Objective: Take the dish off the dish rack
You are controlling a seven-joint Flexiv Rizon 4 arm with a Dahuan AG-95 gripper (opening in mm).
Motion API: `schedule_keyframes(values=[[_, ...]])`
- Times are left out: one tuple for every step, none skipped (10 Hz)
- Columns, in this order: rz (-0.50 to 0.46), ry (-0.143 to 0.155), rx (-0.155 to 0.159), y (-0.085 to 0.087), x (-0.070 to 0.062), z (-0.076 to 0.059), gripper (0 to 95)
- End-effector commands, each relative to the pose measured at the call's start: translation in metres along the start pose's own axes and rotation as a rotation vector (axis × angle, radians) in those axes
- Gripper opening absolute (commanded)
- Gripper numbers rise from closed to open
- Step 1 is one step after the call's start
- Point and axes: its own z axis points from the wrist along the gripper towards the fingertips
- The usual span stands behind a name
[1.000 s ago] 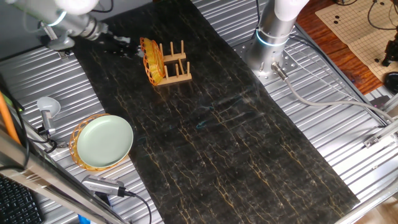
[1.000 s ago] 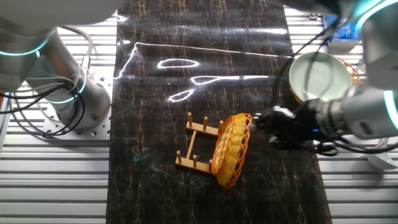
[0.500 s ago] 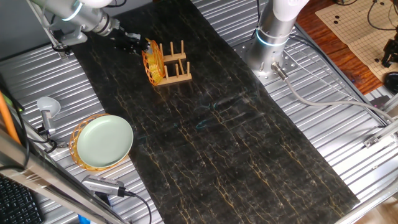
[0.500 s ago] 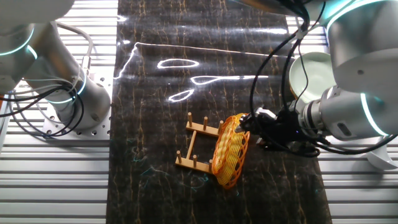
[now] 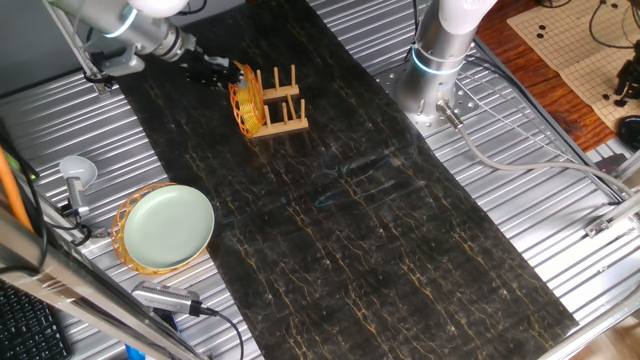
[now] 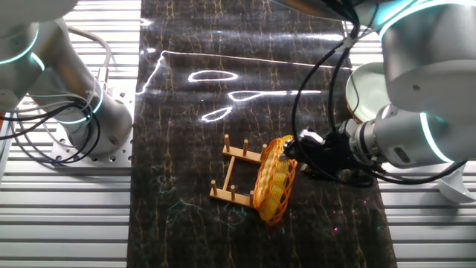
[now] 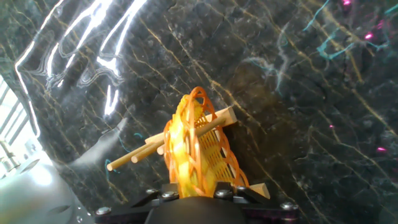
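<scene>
You get bright, even overhead light in both fixed views. From the other fixed view, white glare streaks cross the dark marbled mat well beyond the gripper. In the hand view the same glare flares past the dish, which glows overexposed and soft just ahead of the fingers. The gripper body at the bottom edge is blurred and dark.
</scene>
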Motion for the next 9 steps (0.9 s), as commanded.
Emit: schedule_keyframes(values=[[0.001,0.0,-0.004,-0.001,-0.0007,-0.0006,0.0],[0.005,0.0,-0.005,-0.001,-0.0007,-0.0005,0.0],[0.005,0.001,-0.008,-0.0011,-0.0008,-0.0005,0.0],[0.009,0.001,-0.019,-0.0011,-0.0008,-0.0005,0.0],[0.009,0.002,-0.025,-0.0011,-0.0008,-0.0005,0.0],[0.008,0.002,-0.029,-0.0011,-0.0008,-0.0005,0.0],[0.008,0.003,-0.037,-0.0011,-0.0007,-0.0006,0.0],[0.005,0.002,-0.044,-0.001,-0.0006,-0.0006,0.0],[0.004,0.0,-0.051,-0.0008,-0.0003,-0.0008,0.0]])
